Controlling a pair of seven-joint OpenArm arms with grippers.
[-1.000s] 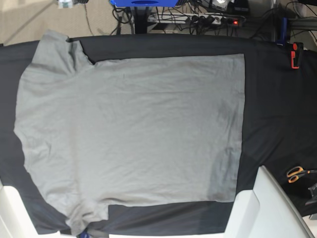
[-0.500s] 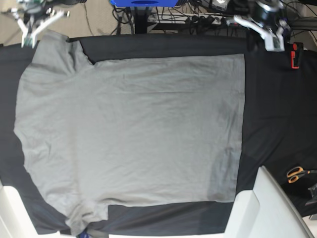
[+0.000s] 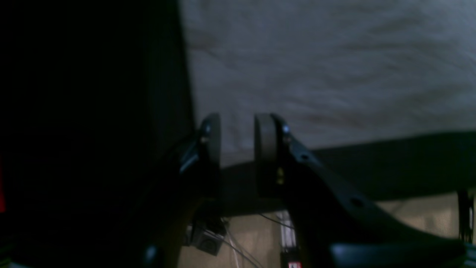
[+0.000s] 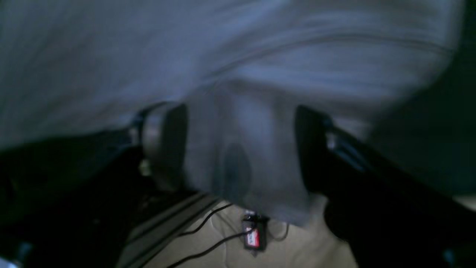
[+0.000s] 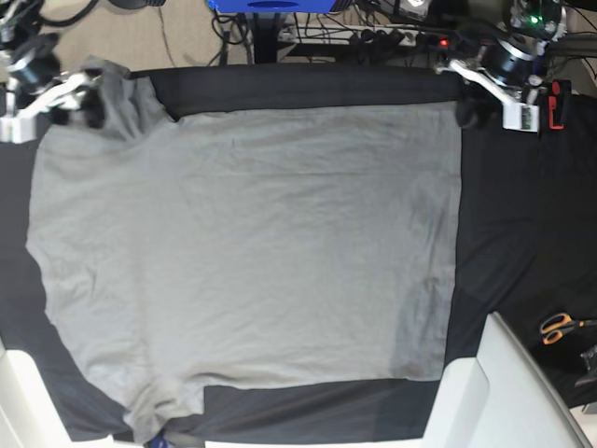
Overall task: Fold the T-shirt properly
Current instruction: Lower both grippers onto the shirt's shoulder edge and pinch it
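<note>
The grey T-shirt (image 5: 242,243) lies spread flat on the black table cloth (image 5: 522,215), collar end at the left and hem at the right. My right gripper (image 5: 56,107) is at the far left sleeve. In the blurred right wrist view the right gripper (image 4: 241,145) stands open, with the sleeve (image 4: 245,163) between its wide-apart fingers. My left gripper (image 5: 492,112) is at the far hem corner. In the left wrist view the left gripper (image 3: 238,126) shows a narrow gap, with the T-shirt (image 3: 316,67) just beyond its tips and nothing held.
Orange-handled scissors (image 5: 557,328) lie at the right edge. A red clamp (image 5: 557,105) sits by the left gripper. A white surface (image 5: 494,392) juts in at the bottom right. Cables and a power strip (image 5: 373,37) lie on the floor beyond the table.
Both arms have come in from the far side and now hover over the shirt's far edge, right at the sleeve and left at the hem corner. Both grippers have opened.
</note>
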